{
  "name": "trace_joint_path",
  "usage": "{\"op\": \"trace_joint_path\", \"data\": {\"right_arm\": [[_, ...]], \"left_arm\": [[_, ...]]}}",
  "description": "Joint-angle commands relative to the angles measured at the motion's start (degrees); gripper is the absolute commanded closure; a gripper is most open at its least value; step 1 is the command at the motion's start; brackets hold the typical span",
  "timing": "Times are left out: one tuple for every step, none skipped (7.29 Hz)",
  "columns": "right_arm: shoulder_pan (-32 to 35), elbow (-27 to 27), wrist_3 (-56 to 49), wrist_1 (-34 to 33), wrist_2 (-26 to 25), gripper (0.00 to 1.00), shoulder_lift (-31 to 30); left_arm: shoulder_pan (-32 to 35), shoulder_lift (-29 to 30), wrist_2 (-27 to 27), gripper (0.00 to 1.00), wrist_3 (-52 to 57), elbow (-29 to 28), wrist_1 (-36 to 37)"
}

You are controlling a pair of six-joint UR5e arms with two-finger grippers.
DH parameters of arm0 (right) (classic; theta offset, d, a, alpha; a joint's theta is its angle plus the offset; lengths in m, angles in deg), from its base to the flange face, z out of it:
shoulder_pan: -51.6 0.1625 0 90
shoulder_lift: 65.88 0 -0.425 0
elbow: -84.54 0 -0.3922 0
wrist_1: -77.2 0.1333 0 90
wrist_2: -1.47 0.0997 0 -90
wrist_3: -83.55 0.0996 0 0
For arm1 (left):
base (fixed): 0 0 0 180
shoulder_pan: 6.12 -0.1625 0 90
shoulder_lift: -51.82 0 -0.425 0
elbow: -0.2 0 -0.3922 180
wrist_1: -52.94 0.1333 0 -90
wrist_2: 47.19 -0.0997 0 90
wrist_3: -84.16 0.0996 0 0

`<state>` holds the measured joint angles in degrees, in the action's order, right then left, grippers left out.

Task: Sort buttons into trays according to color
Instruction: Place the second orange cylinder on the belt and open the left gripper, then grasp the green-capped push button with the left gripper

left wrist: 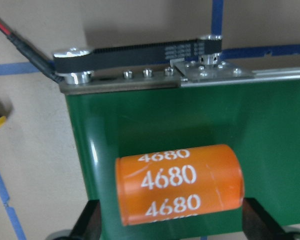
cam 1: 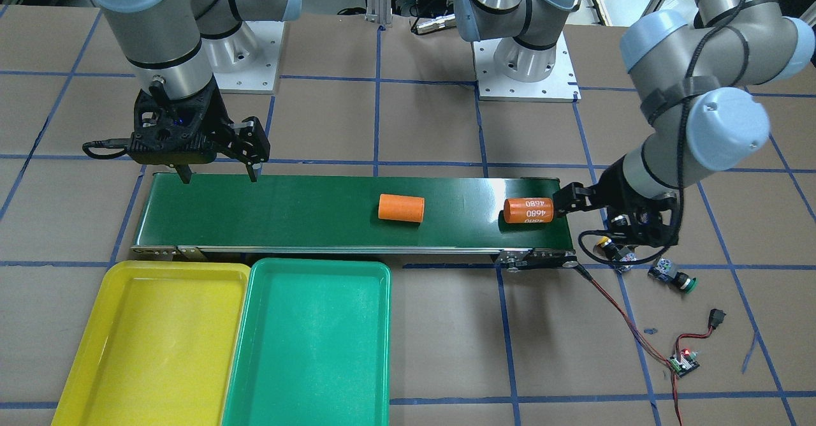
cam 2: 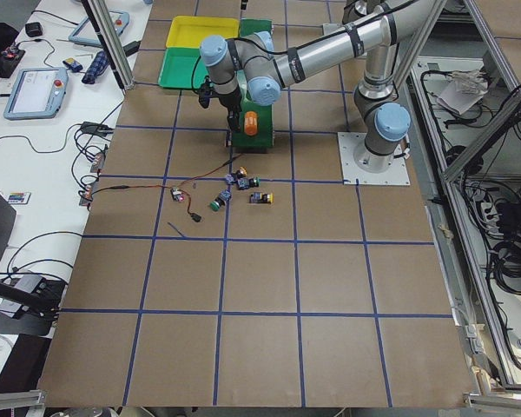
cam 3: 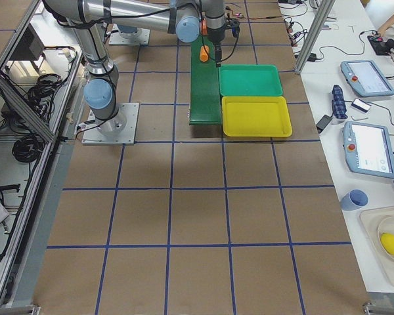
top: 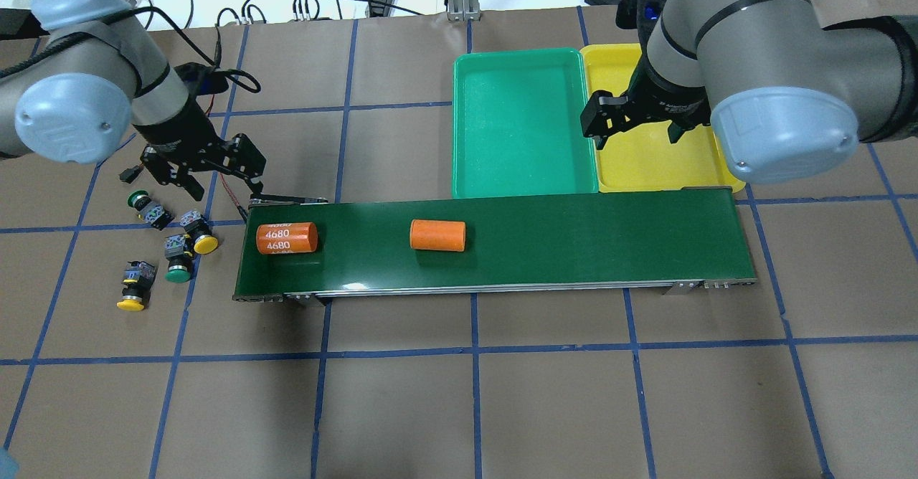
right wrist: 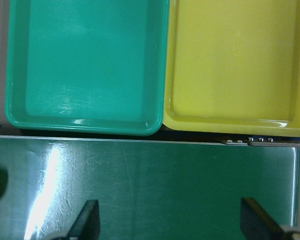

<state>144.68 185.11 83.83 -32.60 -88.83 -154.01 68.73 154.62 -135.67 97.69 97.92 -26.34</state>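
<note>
The buttons (top: 177, 271) lie on the table (top: 459, 393) just off the belt's (top: 574, 242) left end, well apart from both trays. The overhead view shows all four, two yellow-capped and two green-capped. The front view shows just two, and the left arm covers the others.

The green tray (top: 523, 178) and yellow tray (top: 645, 171) sit side by side against the belt's far edge.

The left gripper (left wrist: 172, 221) is spread wide and holds nothing. Its wrist view frames a cylinder (left wrist: 177, 185) between the fingers. "4680" runs in white three times on this cylinder, and in the front view it reads upside down. A second, plain orange cylinder (top: 437, 235) lies mid-belt.

The right gripper (cam 1: 220, 172) is likewise spread, above the belt near the trays.

The front view shows a small board (cam 1: 683, 363) with a red light and red-and-black wires.
</note>
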Motion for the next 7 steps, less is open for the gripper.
{"op": "trace_joint_path", "data": {"right_arm": [[0.00,-0.02,-0.10,-0.23,0.03,0.00,0.15],[0.00,-0.02,-0.02,-0.23,0.03,0.00,0.07],[0.00,-0.02,0.07,-0.32,0.12,0.00,0.15],[0.00,0.06,0.07,-0.32,0.03,0.00,0.15],[0.00,0.06,0.07,-0.32,0.03,0.00,0.24],[0.00,0.15,-0.01,-0.32,0.03,0.00,0.24],[0.00,0.15,0.07,-0.32,0.12,0.00,0.24]], "left_arm": [[-7.67,1.69,-0.29,0.00,4.38,-1.91,5.07],[-9.44,2.65,-0.11,0.00,4.57,-1.83,7.98],[-10.06,4.23,-0.20,0.00,4.66,-1.91,9.84],[-11.03,6.07,-0.29,0.00,5.01,-1.74,13.51],[-12.52,8.27,-0.29,0.00,6.14,-1.74,13.81],[-14.53,10.38,-0.11,0.00,6.15,-2.09,14.25],[-15.16,12.31,-0.20,0.00,6.15,-1.48,18.86]]}}
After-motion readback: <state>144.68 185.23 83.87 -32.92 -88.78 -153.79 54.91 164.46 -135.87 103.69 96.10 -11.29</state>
